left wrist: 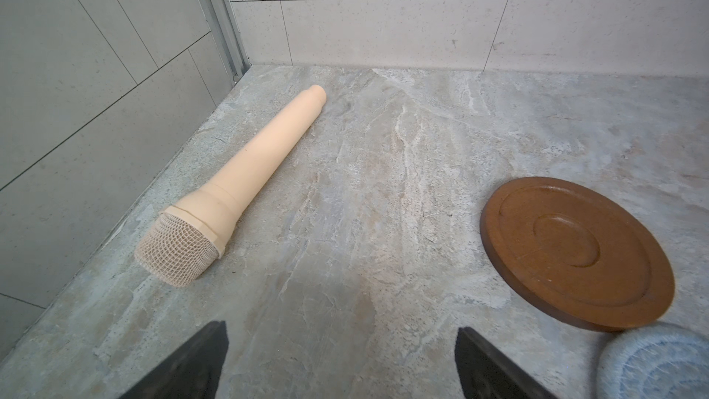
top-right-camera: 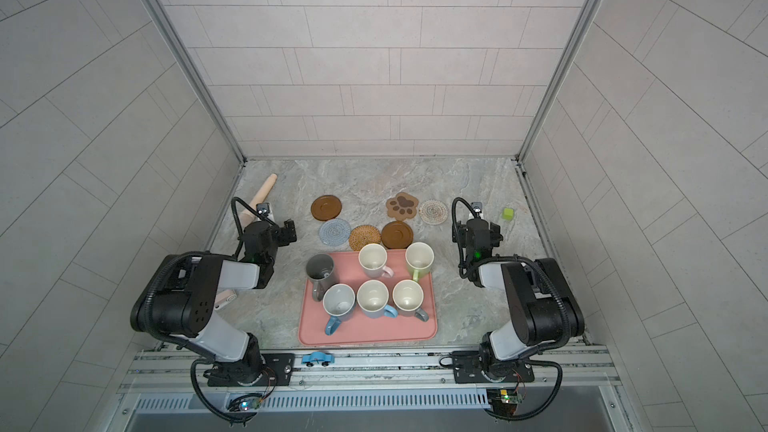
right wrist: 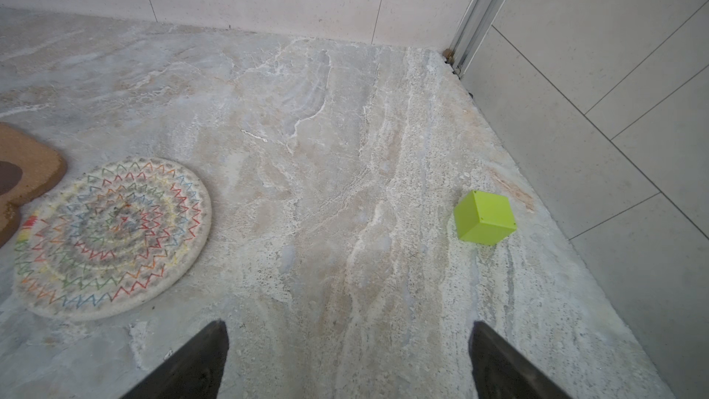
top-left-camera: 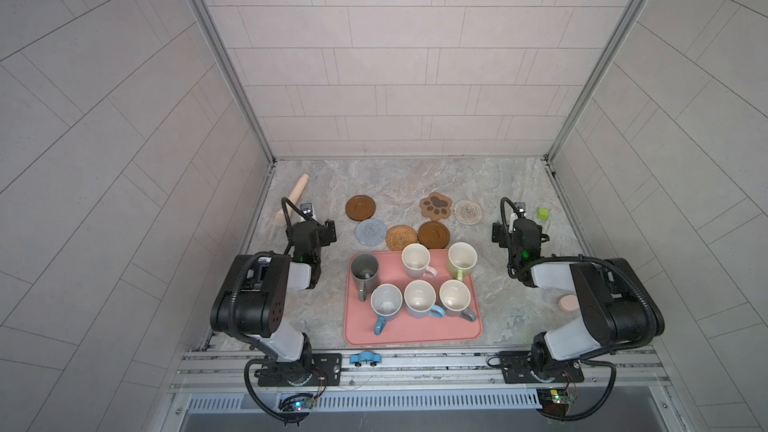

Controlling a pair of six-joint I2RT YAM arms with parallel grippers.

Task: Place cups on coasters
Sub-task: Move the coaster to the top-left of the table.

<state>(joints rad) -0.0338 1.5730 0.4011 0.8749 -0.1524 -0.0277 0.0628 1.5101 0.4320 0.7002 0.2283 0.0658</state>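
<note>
left gripper (left wrist: 339, 328): jaws spread wide with nothing between them. It hangs over bare table (left wrist: 383, 147), with the toy microphone (left wrist: 238, 182) to its left, the far wooden disc (left wrist: 575, 251) to its right and the crochet coaster (left wrist: 652, 362) near on the right.
right gripper (right wrist: 349, 324): fingers wide apart and empty, over bare table between the cream woven coaster (right wrist: 111, 239) and the green cube (right wrist: 484, 218).
cups: all six stand upright on the pink tray (top-left-camera: 415, 332), between the two arms. They are nearer the bases than either gripper and apart from both.
far row: dark grey mug (top-left-camera: 365, 270), pink-handled mug (top-left-camera: 415, 260), green mug (top-left-camera: 461, 258).
near row: blue-handled mug (top-left-camera: 386, 301), light-blue-handled mug (top-left-camera: 420, 299), grey-handled mug (top-left-camera: 455, 295). They are packed close, rims about touching.
coasters: all bare, in a loose band beyond the tray. The far wooden disc, paw coaster (top-left-camera: 435, 205) and cream woven coaster lie farthest back. The crochet coaster, rattan coaster (top-left-camera: 401, 238) and near wooden disc (top-left-camera: 433, 234) form a row, the last two just beside the tray's far edge.
in the way: the far-row mugs stand between the near row and the coasters. Handles point toward the bases or rightward.
clutter: the pink disc (top-left-camera: 568, 303) is partly hidden by the right arm, and a toy car (top-left-camera: 365, 359) sits on the front rail.
</note>
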